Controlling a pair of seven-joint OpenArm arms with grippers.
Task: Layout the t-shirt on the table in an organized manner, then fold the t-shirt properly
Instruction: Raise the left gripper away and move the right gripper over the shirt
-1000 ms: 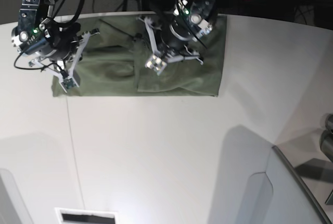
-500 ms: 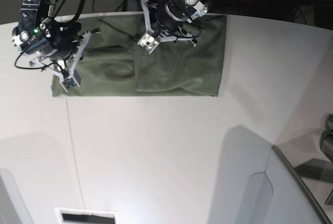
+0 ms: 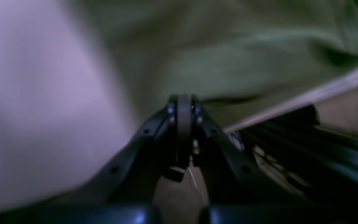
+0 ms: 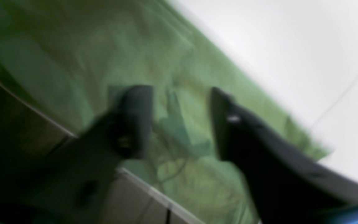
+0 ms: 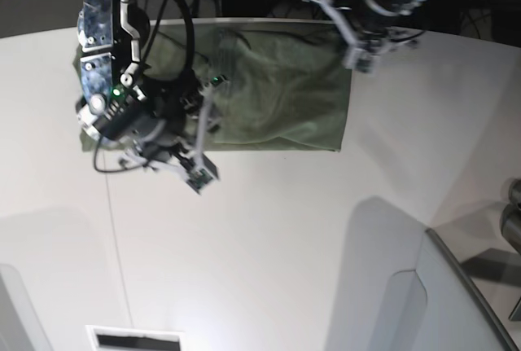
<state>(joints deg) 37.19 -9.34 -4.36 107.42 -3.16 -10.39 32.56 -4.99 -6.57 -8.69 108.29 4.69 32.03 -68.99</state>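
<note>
The white table point(image 5: 269, 229) carries the olive-green t-shirt point(image 5: 277, 90), which lies flat as a folded rectangle at the far edge, well apart from the grey angled panel point(image 5: 440, 302) at the near right corner. The right arm hangs over the shirt's left end, hiding part of it; the right gripper point(image 4: 180, 119) has its jaws parted above the cloth, nothing between them. The left gripper point(image 3: 183, 107) sits at the shirt's far right corner with its jaws pressed together and empty. Both wrist views are blurred.
</note>
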